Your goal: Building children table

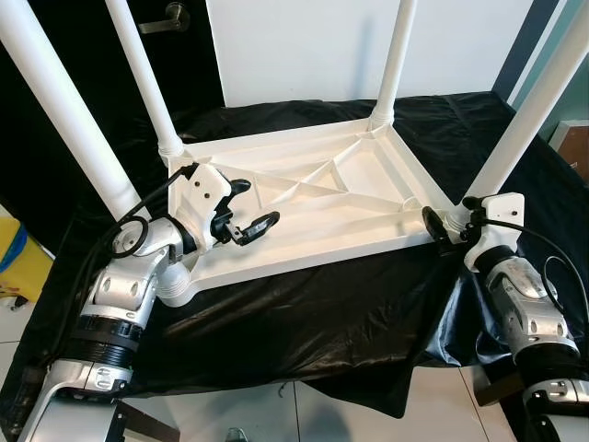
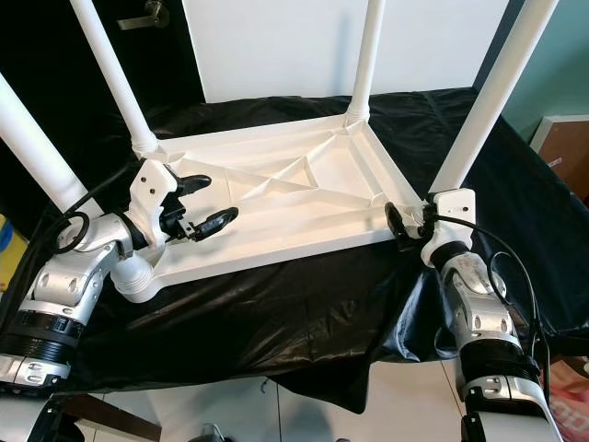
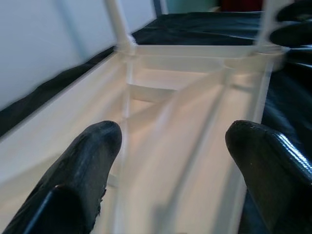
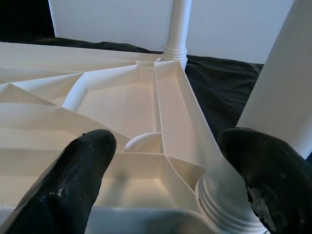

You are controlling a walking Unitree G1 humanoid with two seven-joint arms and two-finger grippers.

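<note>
Table [image 1: 304, 198]: white plastic, upside down on a black sheet [image 1: 304, 322], ribbed underside up. Long axis runs across the robot's front, left to right, skewed a little away on the right.

Legs: four, all standing up from the corners. Near-left leg [image 1: 64, 120], far-left leg [image 1: 143, 78], far-right leg [image 1: 396, 60], near-right leg [image 1: 529, 115]. All four look seated in their sockets; assembly judged nearly done.

Left gripper [image 1: 241, 210]: over the table's left end, inside the rim, near the near-left corner. Fingers spread apart, holding nothing. The left wrist view looks down the length of the underside between the two black fingertips [image 3: 87, 161].

Right gripper [image 2: 405, 226]: at the near-right corner, at the table's edge. Fingers apart, empty. In the right wrist view the threaded collar [image 4: 229, 204] of the near-right leg sits between the fingertips, closer to one, the leg rising past it.

Key relation: the near-right leg base lies straight ahead of the right gripper, axis upright. The right arm is the nearer for any tightening there; closing on the collar looks the likely next move.
</note>
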